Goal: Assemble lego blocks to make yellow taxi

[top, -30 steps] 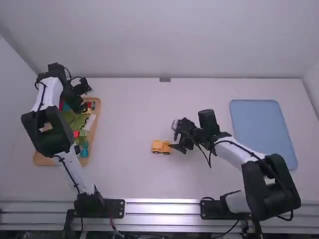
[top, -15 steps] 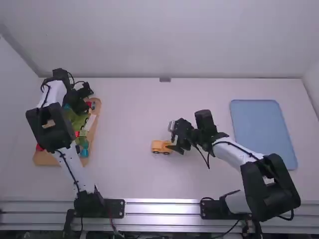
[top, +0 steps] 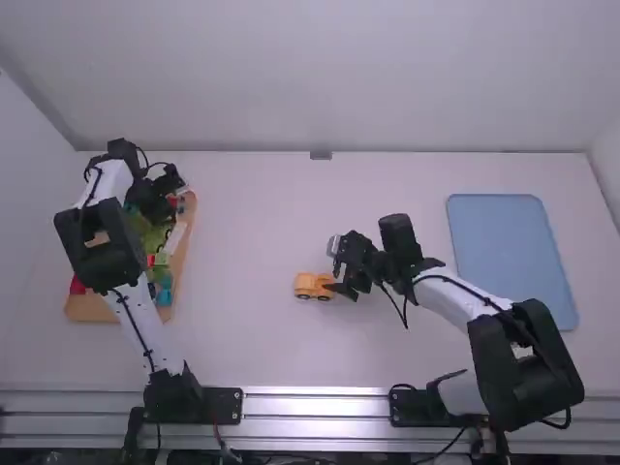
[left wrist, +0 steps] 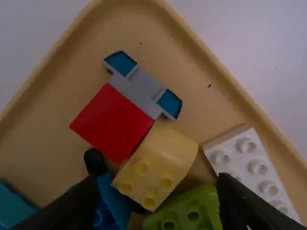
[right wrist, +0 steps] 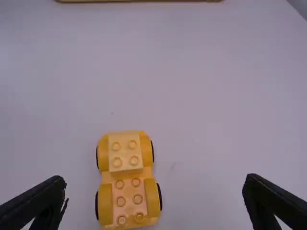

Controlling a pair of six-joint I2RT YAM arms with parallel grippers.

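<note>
Yellow toy car [top: 312, 287] sits near the middle of the worktop [top: 242, 291], with a pale block [right wrist: 125, 151] on its left end. The right end effector [top: 335, 267] is just right of it, its fingers apart. The left end effector [top: 163, 201] is over the far part of the wooden tray [top: 190, 244], fingers apart, above a yellow block [left wrist: 160, 160].
</note>
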